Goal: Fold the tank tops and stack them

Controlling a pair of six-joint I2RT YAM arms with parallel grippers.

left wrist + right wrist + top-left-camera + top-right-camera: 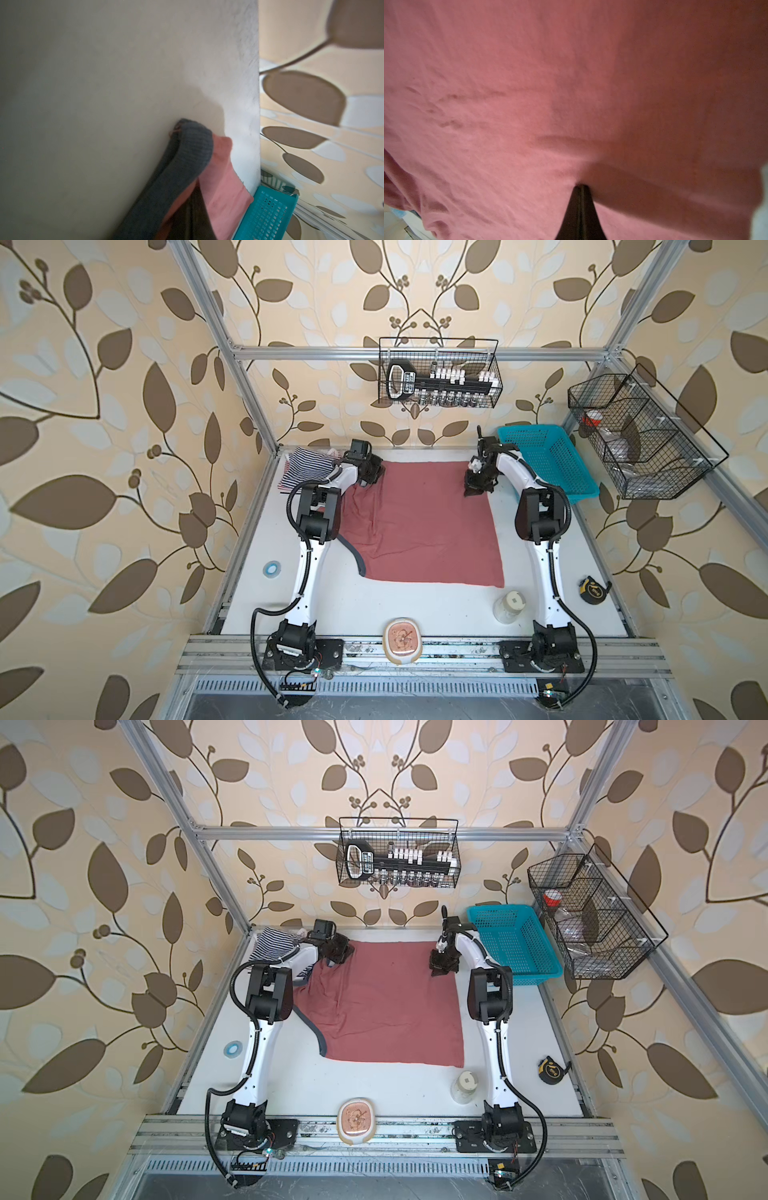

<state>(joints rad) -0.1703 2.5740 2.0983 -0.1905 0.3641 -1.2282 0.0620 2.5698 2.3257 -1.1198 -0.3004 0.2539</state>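
Observation:
The dusty red tank top (pixel 419 526) (pixel 386 1002) lies spread over the middle of the table, with dark trim (pixel 358 560) curling along its left edge. My left gripper (pixel 368 479) (pixel 334 957) is at its far left corner. In the left wrist view the jaws (pixel 193 207) are shut, with grey trim (pixel 187 158) and pink cloth draped over them. My right gripper (pixel 476 487) (pixel 441 967) is at the far right corner, shut (pixel 581 187) on a pinched fold of the pink cloth (pixel 529 93). A navy-and-white striped tank top (pixel 305 468) (pixel 274 944) lies bunched at the far left corner, with a red-striped edge (pixel 286 488) under it.
A teal basket (pixel 544 460) stands at the far right, close to my right arm. A glass jar (pixel 509 605), a yellow tape measure (pixel 594 589), a blue tape roll (pixel 272 569) and a dish (pixel 402 641) lie near the front. Wire baskets (pixel 440 373) hang on the walls.

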